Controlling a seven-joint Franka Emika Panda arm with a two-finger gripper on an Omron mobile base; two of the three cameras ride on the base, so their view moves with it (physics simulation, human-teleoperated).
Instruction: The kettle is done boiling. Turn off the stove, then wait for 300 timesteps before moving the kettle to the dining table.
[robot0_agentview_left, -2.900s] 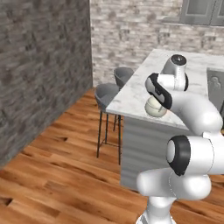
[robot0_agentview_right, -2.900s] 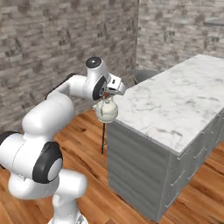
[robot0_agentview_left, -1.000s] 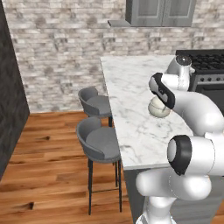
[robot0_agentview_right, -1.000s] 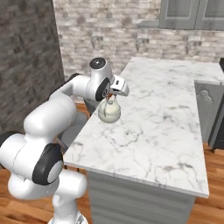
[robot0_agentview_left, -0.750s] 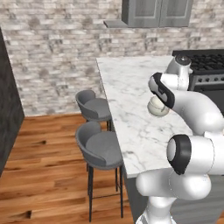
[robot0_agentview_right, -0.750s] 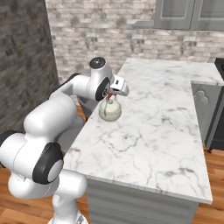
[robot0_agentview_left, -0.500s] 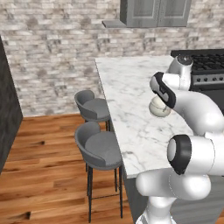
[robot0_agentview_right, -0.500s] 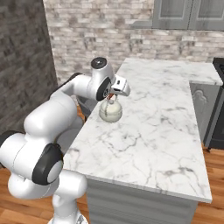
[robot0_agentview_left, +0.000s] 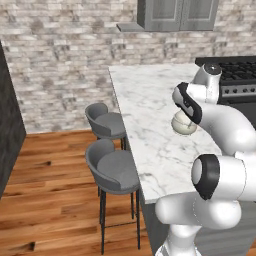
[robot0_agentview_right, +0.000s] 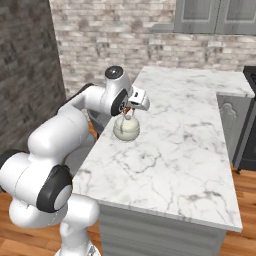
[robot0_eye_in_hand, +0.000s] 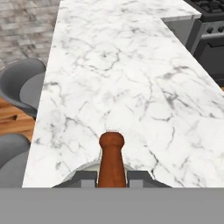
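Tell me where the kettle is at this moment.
The kettle hangs from the shut gripper by its handle, over the dining table's near-left part, on the side with the two grey stools, far from the stove.

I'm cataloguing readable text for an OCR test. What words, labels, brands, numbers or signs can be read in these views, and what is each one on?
None: no readable text in any view.
The kettle, the dining table and the stools are plain.
The stove knobs are too small to show any markings.
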